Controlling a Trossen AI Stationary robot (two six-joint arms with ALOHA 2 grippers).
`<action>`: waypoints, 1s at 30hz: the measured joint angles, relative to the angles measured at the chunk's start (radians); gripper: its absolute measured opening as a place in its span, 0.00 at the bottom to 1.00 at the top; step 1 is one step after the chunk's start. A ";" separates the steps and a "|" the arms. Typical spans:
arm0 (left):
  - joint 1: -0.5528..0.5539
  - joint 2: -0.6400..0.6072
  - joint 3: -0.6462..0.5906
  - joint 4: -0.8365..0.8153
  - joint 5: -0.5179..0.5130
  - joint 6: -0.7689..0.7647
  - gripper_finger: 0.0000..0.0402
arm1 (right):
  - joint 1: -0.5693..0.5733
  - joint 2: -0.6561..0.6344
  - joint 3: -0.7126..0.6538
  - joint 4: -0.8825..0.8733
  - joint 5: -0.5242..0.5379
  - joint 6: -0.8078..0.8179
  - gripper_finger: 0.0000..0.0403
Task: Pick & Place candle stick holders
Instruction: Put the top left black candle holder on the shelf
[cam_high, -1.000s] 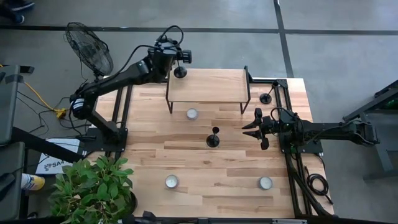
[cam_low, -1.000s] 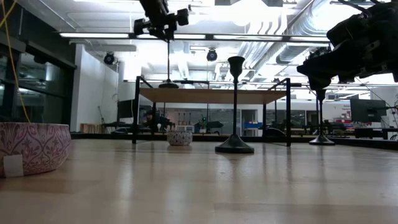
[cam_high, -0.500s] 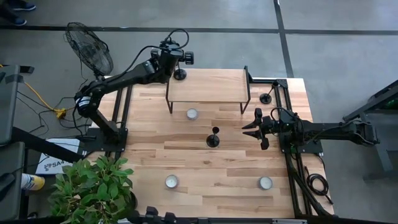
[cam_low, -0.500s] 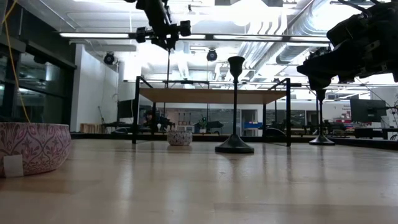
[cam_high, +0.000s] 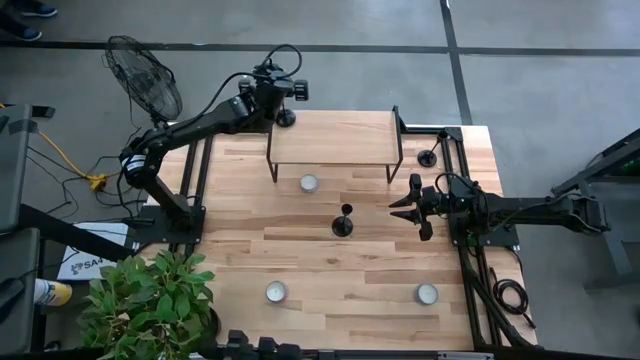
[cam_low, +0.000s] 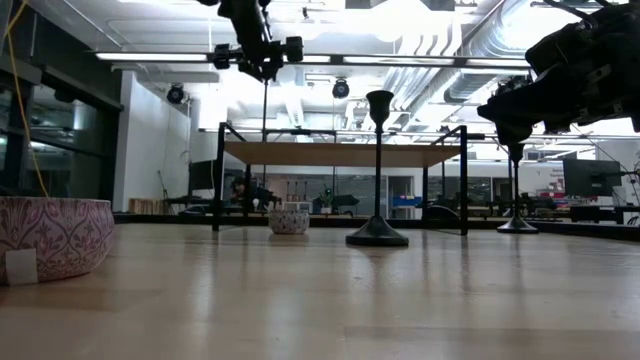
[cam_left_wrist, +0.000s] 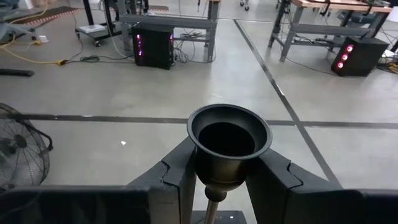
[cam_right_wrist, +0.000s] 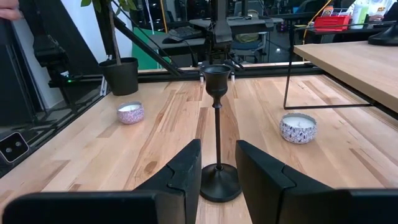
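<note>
The left gripper (cam_left_wrist: 227, 180) is clamped on the tall candlestick (cam_left_wrist: 229, 146) by its cup, the round base (cam_high: 285, 118) hanging below over the far left corner of the raised shelf (cam_high: 335, 138); the likely trouble is that base catching the shelf's edge or landing half off it, since the cup could pivot in so narrow a grip. The right gripper (cam_right_wrist: 217, 171) waits with fingers apart and nothing between them; straight ahead stands a second candlestick (cam_right_wrist: 217, 140), thin, black and upright, while a third candlestick (cam_high: 428, 157) stands off to its side.

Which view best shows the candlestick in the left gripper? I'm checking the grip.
The left wrist view: the gripper's fingers clamp the candlestick by the sides of its cup. The high view shows its base under the left gripper; the low view shows its thin stem.
</note>
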 joint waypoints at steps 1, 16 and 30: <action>0.003 0.000 0.000 -0.003 0.006 0.000 0.27 | 0.000 0.000 0.000 0.000 0.000 0.000 0.24; 0.011 -0.001 0.001 -0.023 0.051 -0.014 0.30 | 0.000 0.000 0.000 0.000 0.000 0.000 0.24; 0.011 0.001 -0.001 -0.029 0.078 0.010 0.33 | 0.000 0.000 0.000 0.000 0.000 0.000 0.24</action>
